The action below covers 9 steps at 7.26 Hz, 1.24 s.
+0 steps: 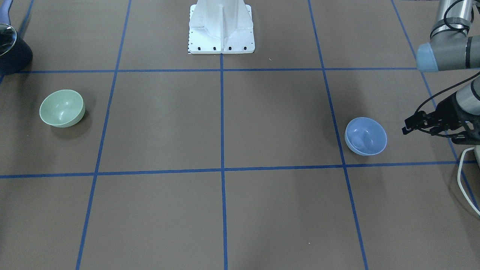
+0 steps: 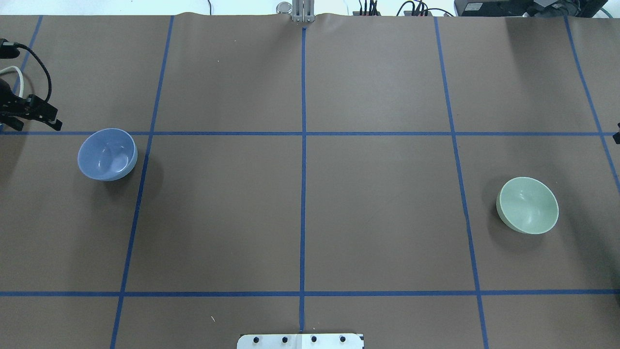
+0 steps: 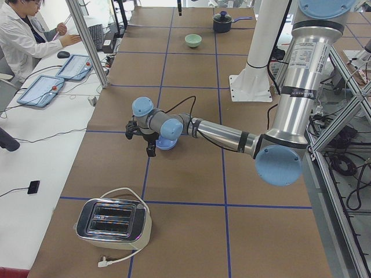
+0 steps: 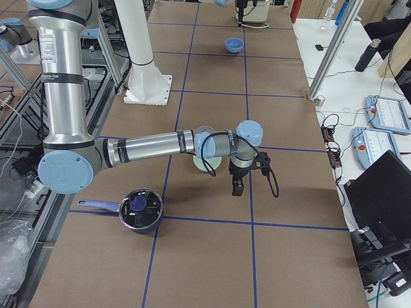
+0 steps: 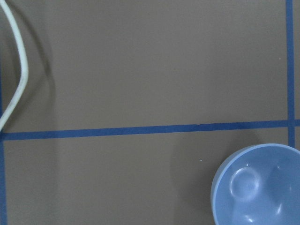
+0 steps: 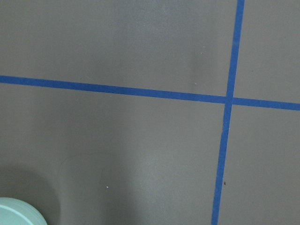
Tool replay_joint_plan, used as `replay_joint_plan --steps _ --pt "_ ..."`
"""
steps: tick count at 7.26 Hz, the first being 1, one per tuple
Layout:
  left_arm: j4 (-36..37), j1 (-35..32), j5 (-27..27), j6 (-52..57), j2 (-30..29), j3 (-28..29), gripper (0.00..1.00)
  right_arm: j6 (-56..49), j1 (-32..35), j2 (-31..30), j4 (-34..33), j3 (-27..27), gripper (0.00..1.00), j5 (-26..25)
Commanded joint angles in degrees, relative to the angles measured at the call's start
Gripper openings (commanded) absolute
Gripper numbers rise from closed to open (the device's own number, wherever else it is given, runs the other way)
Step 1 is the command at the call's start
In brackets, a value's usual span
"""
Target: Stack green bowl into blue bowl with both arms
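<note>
The pale green bowl (image 1: 62,108) sits upright on the brown table, on the robot's right side; it also shows in the overhead view (image 2: 528,205) and, as a rim sliver, in the right wrist view (image 6: 16,213). The periwinkle-blue bowl (image 1: 365,135) sits upright on the robot's left side (image 2: 106,154) and fills the lower right corner of the left wrist view (image 5: 258,187). My left gripper (image 1: 405,126) hovers just outside the blue bowl, apart from it, and looks open and empty (image 2: 57,121). My right gripper (image 4: 237,187) hangs beside the green bowl; it is open.
A dark pot with a lid (image 4: 140,210) stands near the right arm's end of the table. A toaster (image 3: 113,223) with a white cable (image 1: 465,180) sits at the left end. The white pedestal (image 1: 221,28) stands mid-table on the robot's side. An operator (image 3: 23,35) sits alongside.
</note>
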Motion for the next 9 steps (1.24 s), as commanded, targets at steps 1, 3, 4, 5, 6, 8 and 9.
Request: replay_joint_plan --steps 1,3,4,5,6,8,9 --pt "-3.25 3.55 0.26 -4.6 0.01 0.57 0.99 0.0 -0.09 0.0 0.0 0.0 1.0 0.0" --pt "-3.52 5.49 0.34 -5.59 0.01 0.66 0.98 0.0 -0.09 0.0 0.0 0.0 1.0 0.0" --pt "-3.52 5.93 0.35 -5.59 0.01 0.84 0.97 -0.09 -0.09 0.0 0.0 0.0 1.0 0.0" --pt "-4.05 6.55 0.35 -5.67 0.01 0.93 0.92 -0.09 -0.17 0.0 0.0 0.0 1.0 -0.09" --pt "-5.53 6.73 0.35 -5.67 0.01 2.06 0.88 -0.09 -0.26 0.0 0.0 -0.09 1.0 -0.09" --pt "-7.56 6.73 0.35 -5.67 0.01 3.91 0.78 0.0 -0.26 0.0 0.0 -0.09 1.0 -0.09" --pt "-7.57 6.82 0.35 -5.76 -0.07 3.92 0.73 -0.09 -0.26 0.0 0.0 -0.09 1.0 -0.09"
